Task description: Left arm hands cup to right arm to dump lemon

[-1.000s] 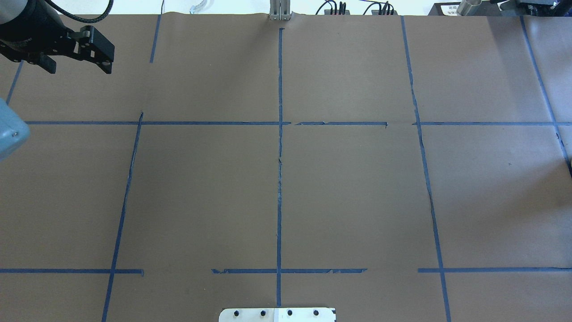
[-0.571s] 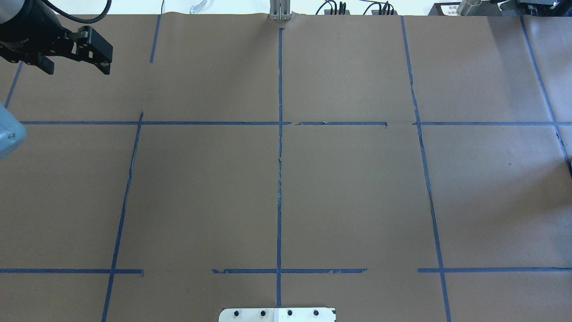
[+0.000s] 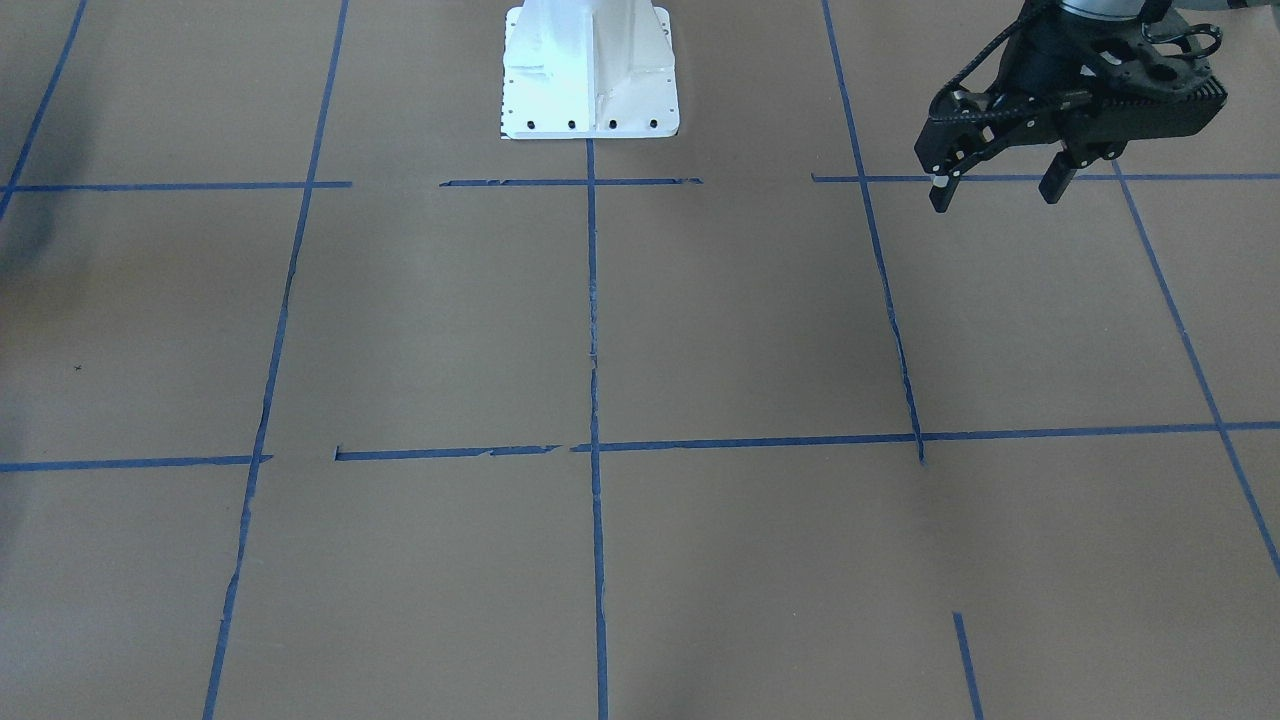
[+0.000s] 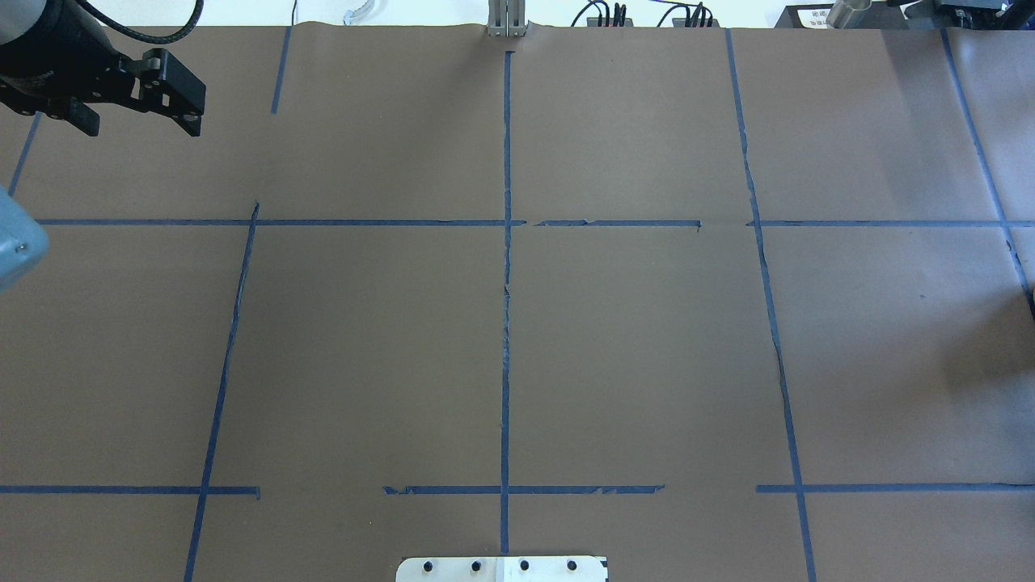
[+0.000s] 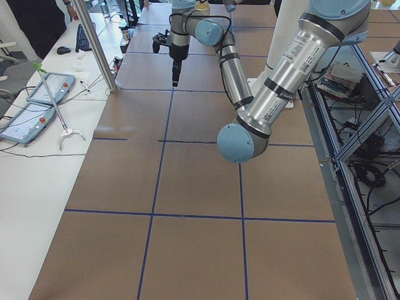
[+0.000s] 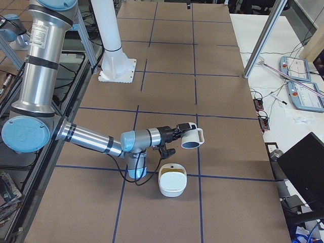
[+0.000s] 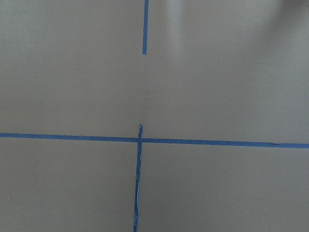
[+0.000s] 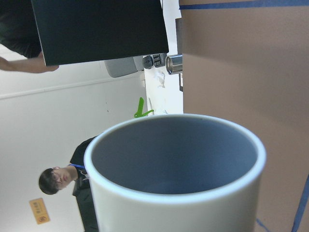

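Observation:
The white cup [image 6: 190, 135] hangs tipped on its side at the tip of my right gripper [image 6: 174, 134], mouth down and forward, handle to the right, just above and beyond a white bowl [image 6: 171, 191] with a yellowish inside. In the right wrist view the cup [image 8: 174, 164] fills the lower middle of the frame; its grey inside looks empty. The right gripper's fingers do not show there, but it is closed on the cup. No lemon is plainly seen. My left gripper [image 4: 139, 123] is open and empty above the table's far left corner. It also shows in the front view [image 3: 995, 195] and the left view [image 5: 175, 78].
The white robot pedestal [image 3: 590, 70] stands at the table's near middle edge. Blue tape lines cross the brown table [image 4: 647, 339]. A dark monitor [image 6: 304, 167] and a side bench with tablets [image 5: 37, 106] flank the table ends. A person [image 8: 58, 181] stands beyond the right end.
My left gripper has stayed in place, still open. A faint shadow has shifted at the table's right edge in the overhead view.

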Controlling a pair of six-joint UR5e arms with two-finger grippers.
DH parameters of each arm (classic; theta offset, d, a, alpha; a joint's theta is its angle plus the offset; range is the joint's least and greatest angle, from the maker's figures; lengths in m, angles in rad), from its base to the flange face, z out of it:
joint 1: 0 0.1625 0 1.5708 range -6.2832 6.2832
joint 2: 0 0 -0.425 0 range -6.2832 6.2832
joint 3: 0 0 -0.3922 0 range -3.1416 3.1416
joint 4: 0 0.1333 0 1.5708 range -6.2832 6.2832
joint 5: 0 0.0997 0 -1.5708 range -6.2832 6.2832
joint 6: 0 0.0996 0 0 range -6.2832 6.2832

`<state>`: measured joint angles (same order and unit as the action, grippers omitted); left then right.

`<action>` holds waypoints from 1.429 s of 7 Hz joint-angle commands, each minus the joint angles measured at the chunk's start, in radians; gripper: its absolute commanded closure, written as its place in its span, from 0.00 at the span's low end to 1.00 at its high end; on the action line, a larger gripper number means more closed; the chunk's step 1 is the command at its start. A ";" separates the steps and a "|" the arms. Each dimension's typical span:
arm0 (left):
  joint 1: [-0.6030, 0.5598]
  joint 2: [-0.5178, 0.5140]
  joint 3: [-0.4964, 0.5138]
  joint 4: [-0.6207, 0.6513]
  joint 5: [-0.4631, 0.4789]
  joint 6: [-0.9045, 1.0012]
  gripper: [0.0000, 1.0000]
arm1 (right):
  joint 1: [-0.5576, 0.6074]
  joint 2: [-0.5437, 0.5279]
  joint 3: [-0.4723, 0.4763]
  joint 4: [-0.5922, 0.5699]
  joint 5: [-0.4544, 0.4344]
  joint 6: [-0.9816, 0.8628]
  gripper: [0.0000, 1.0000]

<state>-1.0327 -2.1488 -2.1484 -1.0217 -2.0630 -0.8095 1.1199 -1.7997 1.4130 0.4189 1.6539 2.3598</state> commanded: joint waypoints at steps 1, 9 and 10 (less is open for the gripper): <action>0.000 0.000 0.002 -0.001 -0.003 0.000 0.00 | -0.055 -0.001 0.144 -0.245 0.003 -0.405 1.00; 0.104 -0.134 0.116 -0.059 -0.046 -0.129 0.00 | -0.664 0.310 0.378 -1.037 -0.750 -1.085 1.00; 0.141 -0.164 0.184 -0.136 -0.046 -0.210 0.00 | -0.758 0.395 0.382 -1.133 -0.849 -1.085 1.00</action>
<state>-0.9289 -2.2762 -2.0282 -1.0870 -2.1085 -0.9453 0.4704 -1.4989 1.7618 -0.5581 0.9254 1.2794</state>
